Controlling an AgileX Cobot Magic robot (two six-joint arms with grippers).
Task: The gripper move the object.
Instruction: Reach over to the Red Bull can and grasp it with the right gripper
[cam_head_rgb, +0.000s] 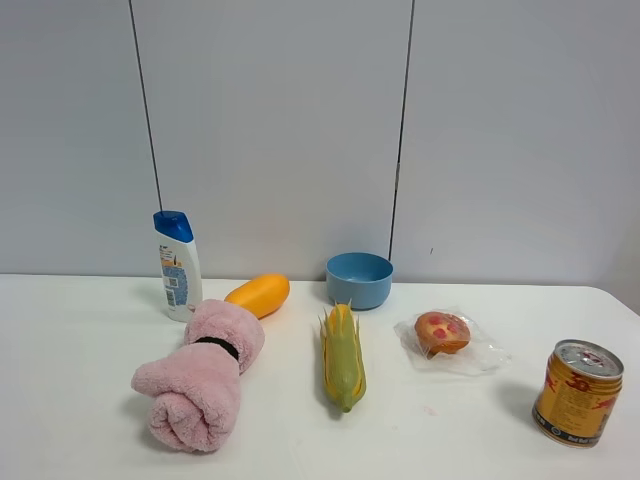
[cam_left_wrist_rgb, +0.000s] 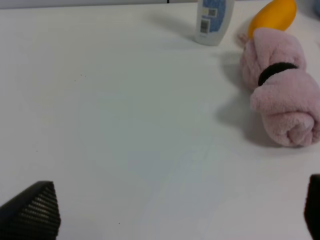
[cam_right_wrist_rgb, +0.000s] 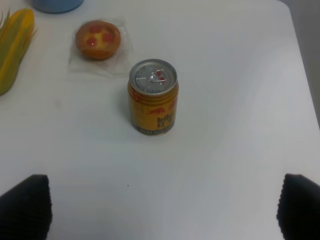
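We see the right gripper (cam_right_wrist_rgb: 165, 202) hanging short of the upright can (cam_right_wrist_rgb: 153, 97), fingers (cam_right_wrist_rgb: 25, 207) spread wide and touching nothing, and the left gripper (cam_left_wrist_rgb: 175, 210) likewise spread above the table (cam_left_wrist_rgb: 125, 125).

left claw (cam_left_wrist_rgb: 172, 210): only finger tips in frame | right claw (cam_right_wrist_rgb: 162, 207): likewise | shampoo bottle (cam_left_wrist_rgb: 214, 22): top cut off | blue bowl (cam_right_wrist_rgb: 57, 5): mostly cropped | corn (cam_right_wrist_rgb: 15, 45): partly cropped | can (cam_right_wrist_rgb: 153, 100): lettering unreadably small

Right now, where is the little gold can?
In the exterior high view the gold can stands upright at the far right of the white table, near the front; the wrapped bun is its nearest neighbour, to its left and further back.
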